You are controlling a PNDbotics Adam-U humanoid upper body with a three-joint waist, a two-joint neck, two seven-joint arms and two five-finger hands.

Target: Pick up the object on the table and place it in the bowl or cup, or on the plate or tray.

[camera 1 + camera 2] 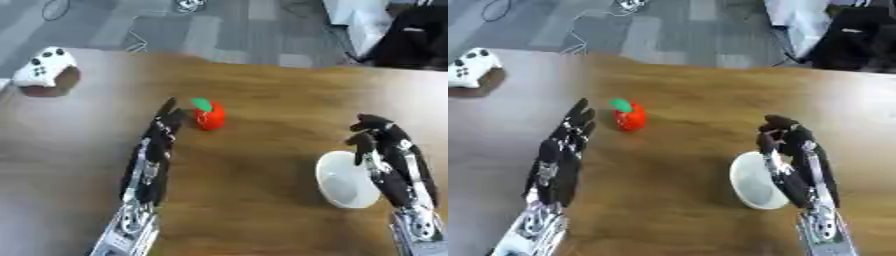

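Wooden tabletop (254, 200) carries a red fruit (210, 116) with a green leaf, standing near centre. Left hand (156, 150) lies at 8 o'clock from the fruit, fingers straight and released, fingertips just beside the fruit; contact cannot be told. White bowl (341, 185) sits at 4 o'clock from the fruit, well apart. Right hand (394, 160) hovers over the bowl's right rim, fingers slightly curled, grasping nothing. A white controller (44, 67) rests at 10 o'clock.

Both hands, the left hand (150, 160) and the right hand (395, 165), are built in black with silver joints; behind the fingers (579, 117), silver-grey wrist housings are seen.
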